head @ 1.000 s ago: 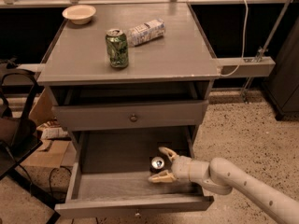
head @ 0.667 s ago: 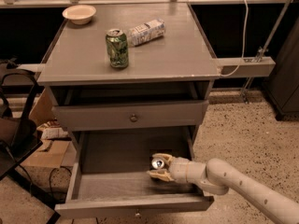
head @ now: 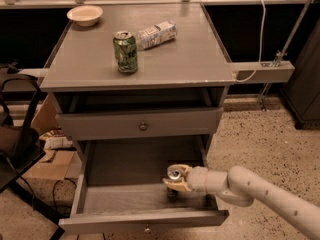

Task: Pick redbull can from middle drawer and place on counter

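Camera view: locate the redbull can point(head: 174, 173) inside the open middle drawer point(head: 125, 199), toward its right side and near the front panel. Its shiny silver top faces up toward the camera. Its long axis stands roughly vertical, and the dark body shows below the fingers point(head: 173, 185). You cannot read any brand lettering on it. The gripper point(head: 176, 178) reaches in from the right, its two tan fingers clamped on the can just below the rim. On the counter point(head: 200, 49) above, note an upright green can point(head: 125, 51) with an illegible label. A white packet point(head: 156, 34) with unreadable print lies on its side just beside it. A pale bowl point(head: 85, 15) sits at the rear left corner.
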You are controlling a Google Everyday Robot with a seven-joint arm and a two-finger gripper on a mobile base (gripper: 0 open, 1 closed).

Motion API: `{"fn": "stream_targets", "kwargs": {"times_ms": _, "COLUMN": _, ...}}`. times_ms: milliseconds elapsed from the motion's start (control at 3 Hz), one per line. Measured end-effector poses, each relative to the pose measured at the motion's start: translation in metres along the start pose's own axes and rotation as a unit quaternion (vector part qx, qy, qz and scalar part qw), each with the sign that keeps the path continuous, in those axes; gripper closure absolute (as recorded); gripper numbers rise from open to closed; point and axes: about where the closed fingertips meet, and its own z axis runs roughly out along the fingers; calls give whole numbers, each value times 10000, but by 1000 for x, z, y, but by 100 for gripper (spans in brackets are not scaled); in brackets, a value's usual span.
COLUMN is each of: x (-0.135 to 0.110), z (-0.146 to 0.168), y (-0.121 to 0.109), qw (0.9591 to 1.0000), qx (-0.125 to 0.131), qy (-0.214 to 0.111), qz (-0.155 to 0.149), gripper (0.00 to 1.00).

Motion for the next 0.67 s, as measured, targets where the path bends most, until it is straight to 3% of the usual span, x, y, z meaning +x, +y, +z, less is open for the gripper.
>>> {"fn": "stream_targets", "kwargs": {"times_ms": 333, "x": -58, "z": -63, "y": -9, "qw": 9987, "qx": -58, "qy": 151, "qz": 477, "gripper": 100}}
{"fn": "stream_targets", "kwargs": {"times_ms": 667, "x": -153, "z": -131, "y": -41, "qw": 9979, "qx": 47, "qy": 228, "qz": 597, "gripper": 100}}
